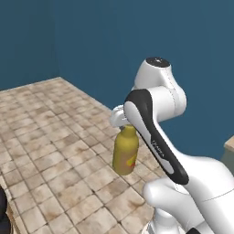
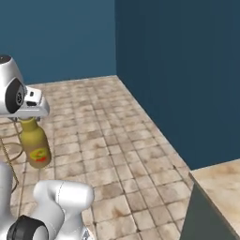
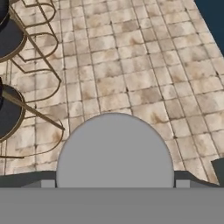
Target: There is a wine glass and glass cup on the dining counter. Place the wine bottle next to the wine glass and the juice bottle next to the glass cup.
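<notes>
- The juice bottle (image 1: 125, 155), stout and yellow-ochre with a red-orange label, hangs upright above the tiled floor (image 1: 55, 137), clear of any counter.
- In the left base view the pincer (image 1: 122, 122) sits on the bottle's top, its white hand covering the cap; the bottle body drops straight down below it.
- In the right base view the same bottle (image 2: 35, 144) hangs under the white hand, with the pincer (image 2: 29, 119) at its neck and the label facing the camera.
- The pincer is clenched on the juice bottle at its cap end, jaws standing fairly wide around it.
- In the hand view the grey cap (image 3: 114, 151) shows as a large round disc at the bottom centre, seen from straight above, with the two dark fingertips (image 3: 192, 178) flanking it left and right.
- Below the cap the hand view looks down on beige, brown-mottled floor tiles (image 3: 140, 78).
- At the left of the hand view stand two bar stools (image 3: 8, 109) with dark round seats and thin brass-coloured frames.
- A corner of a beige marbled counter (image 2: 220, 180) shows at the near right of the right base view; it may be the dining counter, but too little shows to be sure.
- Dark blue walls (image 2: 178, 70) close the room on the far side and right.
</notes>
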Motion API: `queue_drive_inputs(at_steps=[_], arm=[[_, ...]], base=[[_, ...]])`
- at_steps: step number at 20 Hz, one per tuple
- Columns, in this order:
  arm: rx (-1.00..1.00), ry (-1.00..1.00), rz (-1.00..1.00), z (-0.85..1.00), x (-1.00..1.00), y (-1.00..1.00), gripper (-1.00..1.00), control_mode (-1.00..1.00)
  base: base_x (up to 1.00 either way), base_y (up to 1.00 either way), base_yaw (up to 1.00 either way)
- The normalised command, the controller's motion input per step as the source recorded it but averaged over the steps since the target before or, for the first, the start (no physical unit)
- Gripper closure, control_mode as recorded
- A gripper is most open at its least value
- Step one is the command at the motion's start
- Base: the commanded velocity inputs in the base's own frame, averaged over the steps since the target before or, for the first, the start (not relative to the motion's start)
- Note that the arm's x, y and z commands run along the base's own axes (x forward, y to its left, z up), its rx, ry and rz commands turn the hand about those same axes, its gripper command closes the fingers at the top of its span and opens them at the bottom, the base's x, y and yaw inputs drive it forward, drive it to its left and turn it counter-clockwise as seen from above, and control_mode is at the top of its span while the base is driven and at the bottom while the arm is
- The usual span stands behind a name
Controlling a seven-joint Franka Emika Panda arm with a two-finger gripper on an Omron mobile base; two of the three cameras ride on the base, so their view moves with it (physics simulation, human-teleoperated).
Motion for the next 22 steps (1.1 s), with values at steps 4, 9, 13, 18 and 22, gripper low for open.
queue_drive_inputs(at_steps=[4, 9, 13, 18, 22], arm=[[0.00, 0.00, 0.00, 0.00, 0.00, 0.00, 1.00, 1.00], [0.00, 0.00, 0.00, 0.00, 0.00, 0.00, 1.00, 1.00], [0.00, 0.00, 0.00, 0.00, 0.00, 0.00, 1.00, 1.00], [0.00, 0.00, 0.00, 0.00, 0.00, 0.00, 1.00, 1.00], [0.00, 0.00, 0.00, 0.00, 0.00, 0.00, 1.00, 1.00]], base=[[0.84, -0.04, 0.23], [0.82, -0.04, 0.25], [0.81, -0.04, 0.26], [0.77, -0.03, 0.31], [0.66, -0.03, 0.46]])
